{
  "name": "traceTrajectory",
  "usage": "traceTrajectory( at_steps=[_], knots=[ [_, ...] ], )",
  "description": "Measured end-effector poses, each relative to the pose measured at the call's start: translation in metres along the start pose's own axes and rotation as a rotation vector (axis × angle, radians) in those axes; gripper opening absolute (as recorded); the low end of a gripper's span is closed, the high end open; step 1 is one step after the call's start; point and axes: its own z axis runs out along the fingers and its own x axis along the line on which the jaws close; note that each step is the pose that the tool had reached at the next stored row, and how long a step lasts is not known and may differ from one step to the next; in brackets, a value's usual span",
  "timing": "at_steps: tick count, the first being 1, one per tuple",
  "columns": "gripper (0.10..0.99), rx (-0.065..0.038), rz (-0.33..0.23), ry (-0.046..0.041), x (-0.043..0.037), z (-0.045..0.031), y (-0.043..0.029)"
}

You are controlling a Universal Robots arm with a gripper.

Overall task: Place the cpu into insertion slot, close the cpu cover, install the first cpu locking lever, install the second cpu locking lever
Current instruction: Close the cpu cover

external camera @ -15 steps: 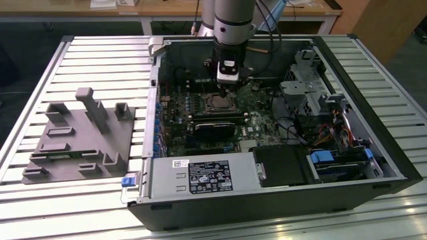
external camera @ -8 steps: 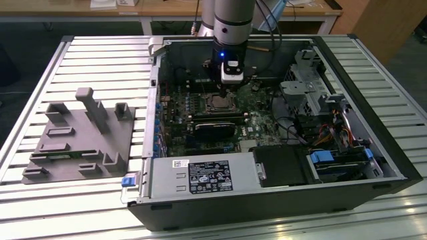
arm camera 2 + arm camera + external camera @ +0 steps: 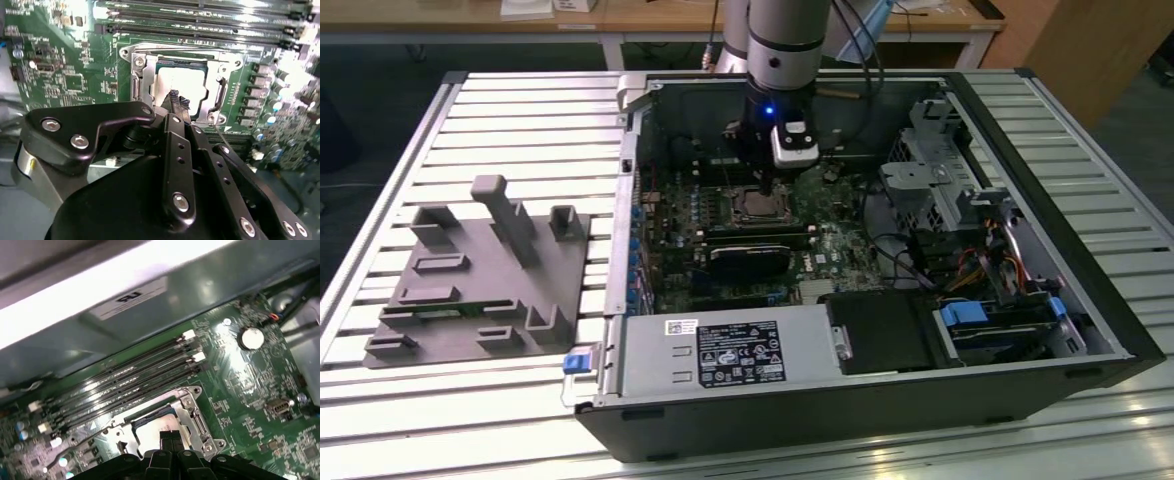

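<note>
In the exterior view, your arm reaches straight down into the open computer case [image 3: 1107, 330], which lies on its side on the slatted table [image 3: 520, 110]. The gripper [image 3: 759, 193] stands right over the cpu [image 3: 757, 208] in its socket. That upright approach makes sense, since the case walls ring the board and leave the top as the only free way in. A drive cage crowds the exterior view's right. The grey fixture [image 3: 480, 270] sits well apart on the exterior view's left.

In the second wrist view, the gripper [image 3: 178, 98] has its fingers pressed together with nothing between them. The tips sit at the near edge of the cpu [image 3: 182, 79]; I cannot tell whether they touch it. The chip lies flat and square in the socket. The cpu cover [image 3: 141, 80] appears to lie down around it, so the chip shows through the central opening. I cannot make out the state of the levers. The memory slots [image 3: 200, 20] run just beside the frame, so there is little room on that side.

In the first wrist view, the closed gripper [image 3: 172, 436] again meets the cpu [image 3: 150, 421] at its edge. The cpu cover [image 3: 193, 412] borders the chip. The memory slots [image 3: 125, 375] lie between the socket and the case wall.
</note>
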Motion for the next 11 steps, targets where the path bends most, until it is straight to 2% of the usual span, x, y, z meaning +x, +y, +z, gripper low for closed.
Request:
traceTrajectory(
  at_steps=[5,11],
  knots=[
    [0.106,0.001,-0.091,0.0003,0.0,0.0006,0.0001],
    [0.106,0.009,-0.184,-0.0018,0.0,0.0013,0.0]
  ],
)
